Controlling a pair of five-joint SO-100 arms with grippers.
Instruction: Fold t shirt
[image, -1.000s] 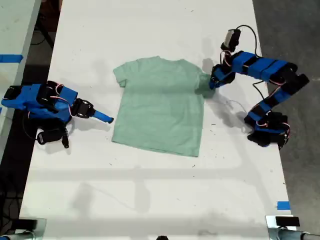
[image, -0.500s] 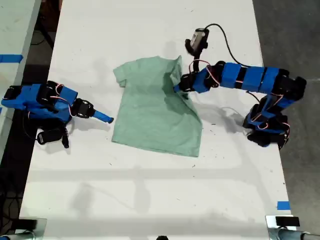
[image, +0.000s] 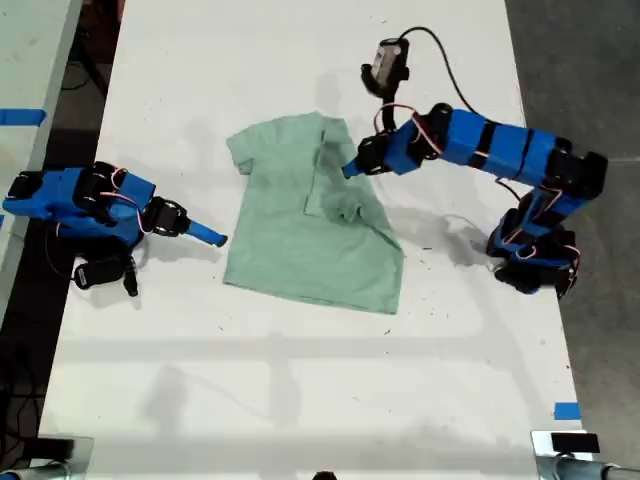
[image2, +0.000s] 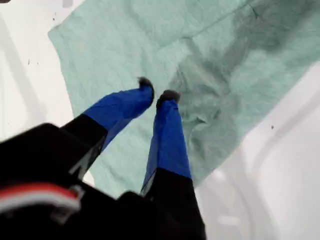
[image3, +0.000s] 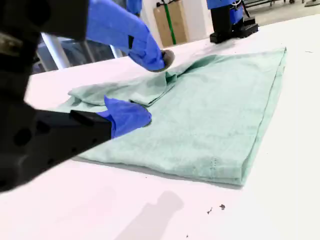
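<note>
The small mint-green short-sleeved cotton t shirt (image: 290, 245) lies on the white worktop (image: 300, 390), between my two pincers. My first pincer (image: 350, 169) hovers over the shoulder end of the shirt. Its blue fingers stand a narrow gap apart with nothing between them (image2: 156, 91). Just beneath and a little ahead of it, one sleeve and part of the side are turned inward over the chest, and they end in a rumpled lump (image: 343, 208) rather than a flat panel.

My second pincer (image: 203, 234) rests low on the worktop just off the opposite side of the shirt. It is part open and empty (image3: 150, 87), with the near hem running away in front of it.

I judge the step in hand to be the first lengthwise fold, which is laid but untidy. To do it well, I would take the lump by its outer edge only, one layer of cloth, lift just enough to clear the layer beneath, and draw it toward the hem so the crease runs straight from the shoulder down. The far side is unpinned, so a hard pull may drag the whole shirt.

- The neck opening lies at the shirt's top edge, but I cannot make it out.
- I cannot tell how many layers are in the lump.
- In the second wrist view, the first pincer's tip blocks the fold's crest.
</note>
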